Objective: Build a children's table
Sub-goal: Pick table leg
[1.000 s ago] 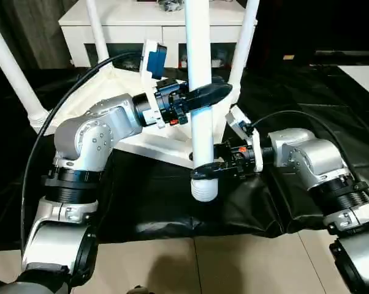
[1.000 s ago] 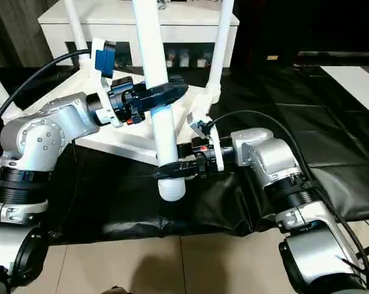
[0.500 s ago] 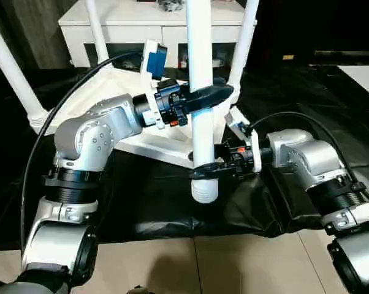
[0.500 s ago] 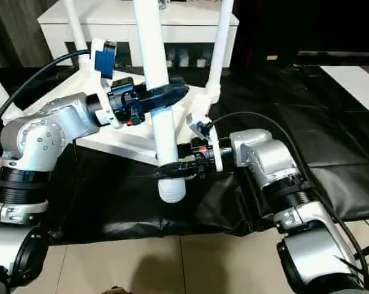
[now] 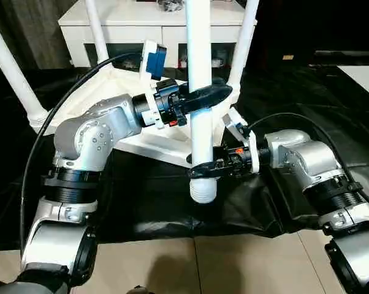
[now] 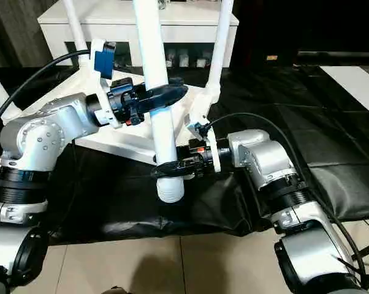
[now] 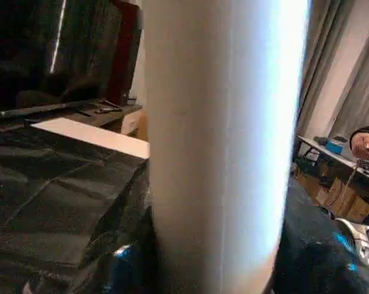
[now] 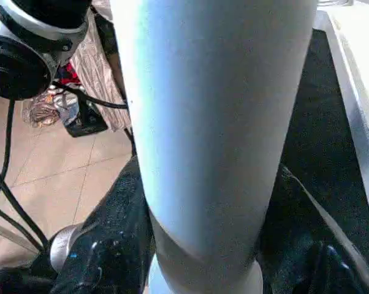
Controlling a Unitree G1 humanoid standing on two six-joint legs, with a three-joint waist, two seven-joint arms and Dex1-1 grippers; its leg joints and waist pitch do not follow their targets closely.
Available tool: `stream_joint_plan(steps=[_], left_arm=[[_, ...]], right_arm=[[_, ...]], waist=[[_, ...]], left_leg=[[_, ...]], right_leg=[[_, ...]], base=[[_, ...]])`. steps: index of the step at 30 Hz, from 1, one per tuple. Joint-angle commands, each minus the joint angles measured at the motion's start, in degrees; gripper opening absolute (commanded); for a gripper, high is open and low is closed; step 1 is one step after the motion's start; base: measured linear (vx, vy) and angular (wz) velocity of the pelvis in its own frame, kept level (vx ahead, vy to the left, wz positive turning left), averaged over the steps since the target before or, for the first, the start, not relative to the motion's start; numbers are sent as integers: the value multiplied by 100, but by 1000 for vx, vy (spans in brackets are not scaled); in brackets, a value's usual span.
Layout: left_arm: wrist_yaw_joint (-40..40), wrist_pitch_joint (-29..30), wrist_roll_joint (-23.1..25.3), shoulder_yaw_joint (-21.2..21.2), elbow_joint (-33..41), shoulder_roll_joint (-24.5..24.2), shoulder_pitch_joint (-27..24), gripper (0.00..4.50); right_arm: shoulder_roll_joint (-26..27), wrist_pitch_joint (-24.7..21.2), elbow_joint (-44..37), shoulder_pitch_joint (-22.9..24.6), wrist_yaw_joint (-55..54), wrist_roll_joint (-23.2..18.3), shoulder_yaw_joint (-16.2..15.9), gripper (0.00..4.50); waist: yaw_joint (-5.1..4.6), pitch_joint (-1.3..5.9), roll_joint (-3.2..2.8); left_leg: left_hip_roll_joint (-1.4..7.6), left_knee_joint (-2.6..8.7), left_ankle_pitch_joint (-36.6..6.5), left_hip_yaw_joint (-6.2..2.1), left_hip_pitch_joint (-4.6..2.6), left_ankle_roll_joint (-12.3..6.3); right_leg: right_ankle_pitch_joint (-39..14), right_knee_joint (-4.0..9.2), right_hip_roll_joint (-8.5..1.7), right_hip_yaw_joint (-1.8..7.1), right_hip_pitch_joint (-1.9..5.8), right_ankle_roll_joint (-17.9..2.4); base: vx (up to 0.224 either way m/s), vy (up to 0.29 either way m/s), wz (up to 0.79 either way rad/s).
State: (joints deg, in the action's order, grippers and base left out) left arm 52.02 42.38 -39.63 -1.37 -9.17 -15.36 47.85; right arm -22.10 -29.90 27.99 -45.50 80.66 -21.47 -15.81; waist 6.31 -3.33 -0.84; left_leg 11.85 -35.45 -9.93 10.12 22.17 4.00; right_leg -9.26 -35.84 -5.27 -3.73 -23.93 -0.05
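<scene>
The children's table lies upside down on a black sheet, with its white top point(image 5: 149, 146) showing its underside. Three white legs point(image 5: 13, 73) stand in corner sockets. A fourth leg point(image 5: 198, 55) stands upright over the near corner, and its ribbed end point(image 5: 203, 191) hangs just above the sheet. My left gripper point(image 5: 204, 95) is shut on this leg at mid-height. My right gripper point(image 5: 203, 169) clasps it lower down, just above the ribbed end. The leg point(image 7: 221, 147) sits close in the left wrist view, and the same leg point(image 8: 215, 122) stands between the black fingers in the right wrist view.
A white cabinet point(image 5: 129, 24) with dark doors stands behind the table. The black sheet point(image 5: 148, 205) ends at a tiled floor point(image 5: 233, 263) near me. A flat white board point(image 5: 363, 76) lies far right. A person's hand point(image 7: 362, 141) shows in the distance.
My right gripper has closed in around the leg's lower end and shifted slightly left. The left gripper and the leg have hardly moved.
</scene>
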Motion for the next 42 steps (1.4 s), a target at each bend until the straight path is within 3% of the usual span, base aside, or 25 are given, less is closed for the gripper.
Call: stream_joint_plan(steps=[1,2,8,10,12,13,17,18,19,21,23,24,25,26,29,30,31,32,36,37,38,39,40,41,42], left_arm=[[-34,29,31,38,61,17,81,251],[-18,9,40,32,43,5,71,281],[87,153,-183,-153,-59,-17,-6,324],[149,194,-269,-212,-138,-4,-28,335],[207,205,-295,-216,-169,-7,-35,355],[242,194,-288,-197,-178,-6,-39,369],[185,84,-237,-213,-243,58,-10,388],[14,-97,-110,-279,-346,102,-24,398],[-87,-162,-45,-300,-380,109,-34,411],[-1266,-796,626,-572,-644,139,-207,428],[-2109,-1230,1178,-674,-711,103,-421,444],[-2754,-1727,1641,-820,-564,98,-794,444],[-3139,-2103,1931,-947,-336,153,-1103,444],[-3139,-2103,1931,-947,-336,153,-1103,444],[-4096,-2297,2725,-1108,510,205,-2110,444],[-4096,-2297,2725,-1108,510,205,-2110,444],[-4658,-2324,3372,-988,938,178,-2688,444],[-4944,-2373,3654,-946,1118,225,-2936,444],[-5488,-2444,3781,-992,1228,536,-3259,444],[-5582,-2504,3766,-989,1195,608,-3301,444],[-5697,-2656,3878,-938,1106,597,-3283,444],[-5769,-2763,3962,-902,1045,582,-3266,444],[-5867,-2829,4037,-882,986,583,-3199,444],[-5929,-2693,4022,-908,973,632,-3135,444],[-5929,-2693,4022,-908,973,632,-3135,444]], right_arm=[[-27,-74,-44,-83,-92,-53,267,189],[-35,-85,-68,-66,-117,-71,301,188],[-361,-338,-595,236,-264,-383,743,187],[-500,-452,-766,324,-291,-526,942,187],[-559,-533,-896,387,-306,-610,1053,186],[-579,-596,-1003,445,-334,-671,1131,186],[-620,-710,-1256,613,-449,-752,1236,186],[-646,-708,-1357,719,-590,-733,1290,186],[-646,-697,-1360,733,-638,-719,1308,186],[-616,-424,-1374,882,-1369,-354,1446,186],[-528,-290,-1362,964,-2019,-58,1556,186],[-417,-107,-1405,1086,-2779,334,1618,186],[-350,-25,-1465,1180,-3242,608,1598,186],[-350,-25,-1465,1180,-3242,608,1598,186],[153,476,-1818,1493,-4701,1217,1748,186],[153,476,-1818,1493,-4701,1217,1748,186],[476,820,-1936,1648,-5468,1571,1732,186],[641,929,-1973,1753,-5815,1691,1740,186],[920,1134,-1918,2053,-6346,1800,1716,186],[949,1261,-1910,2126,-6443,1898,1642,186],[1006,1313,-1909,2196,-6508,1918,1626,186],[1051,1330,-1911,2237,-6554,1917,1633,186],[1074,1345,-1904,2267,-6574,1920,1629,186],[1138,1372,-1916,2314,-6620,1919,1652,186],[1138,1372,-1916,2314,-6620,1919,1652,186]], waist=[[-13,462,58],[-13,462,58],[20,459,67],[16,462,8],[12,468,18],[9,467,-36],[-15,468,-28],[-1,465,-109],[-19,468,-61],[-38,460,-97],[-69,447,-60],[-112,448,-61],[-139,461,-30],[-129,485,-60],[-205,494,2],[-209,487,-19],[-210,477,-18],[-235,445,-14],[-226,415,-57],[-216,398,-92],[-224,403,-202],[-305,401,-229],[-304,401,-373],[-369,423,-404],[-450,418,-404]], left_leg=[[77,393,-1014,7,-96,-102],[77,393,-1014,7,-96,-102],[68,391,-995,15,-103,-117],[61,388,-1044,11,-104,-104],[53,384,-1045,8,-94,-107],[59,385,-1094,0,-97,-100],[54,391,-1153,0,-103,-94],[52,390,-1219,-13,-107,-58],[48,394,-1278,-11,-112,-42],[57,406,-1362,-31,-111,15],[53,415,-1407,-43,-107,120],[43,419,-1315,-48,-81,189],[26,418,-1292,-37,-82,183],[47,416,-1181,-60,-76,198],[62,409,-997,-32,-57,75],[73,422,-970,-42,-32,85],[90,431,-1159,-33,-78,23],[99,464,-1194,-45,-44,33],[70,476,-1697,-23,-145,91],[138,534,-2086,-106,-215,366],[192,575,-2255,-183,-266,461],[408,713,-2457,-347,-326,458],[456,990,-2923,-826,-35,120],[537,1005,-3078,-1045,-119,25],[535,968,-3060,-1164,-151,-170]], right_leg=[[-1022,352,-214,185,336,-1424],[-1022,352,-214,185,336,-1424],[-1009,360,-202,188,343,-1403],[-1046,371,-200,186,346,-1386],[-991,368,-195,175,359,-1422],[-1020,362,-196,172,354,-1425],[-997,394,-184,164,354,-1443],[-1053,394,-191,166,353,-1433],[-1080,408,-182,162,358,-1405],[-1068,428,-180,159,354,-1361],[-1240,444,-183,158,363,-1172],[-1501,466,-196,157,368,-947],[-1556,470,-181,145,377,-905],[-1471,457,-204,150,381,-877],[-1148,428,-182,158,335,-959],[-1180,413,-198,152,341,-941],[-1410,441,-193,163,276,-921],[-1514,459,-183,151,284,-836],[-2032,551,-148,176,188,-708],[-1973,570,-25,106,150,-615],[-1788,567,46,55,145,-629],[-1261,517,146,-47,165,-723],[-701,181,129,-269,383,-958],[-600,47,122,-284,303,-1018],[-611,-31,114,-290,251,-1115]], base=[[0,0,0],[0,0,0],[0,0,0],[0,0,0],[0,0,0],[0,0,0],[0,0,0],[0,0,0],[0,0,0],[0,0,0],[0,0,0],[0,0,0],[0,0,0],[0,0,0],[0,0,0],[0,0,0],[0,0,0],[0,0,0],[0,0,0],[0,0,0],[0,0,0],[0,0,0],[0,0,0],[-14,-40,31],[-2,-88,55]])
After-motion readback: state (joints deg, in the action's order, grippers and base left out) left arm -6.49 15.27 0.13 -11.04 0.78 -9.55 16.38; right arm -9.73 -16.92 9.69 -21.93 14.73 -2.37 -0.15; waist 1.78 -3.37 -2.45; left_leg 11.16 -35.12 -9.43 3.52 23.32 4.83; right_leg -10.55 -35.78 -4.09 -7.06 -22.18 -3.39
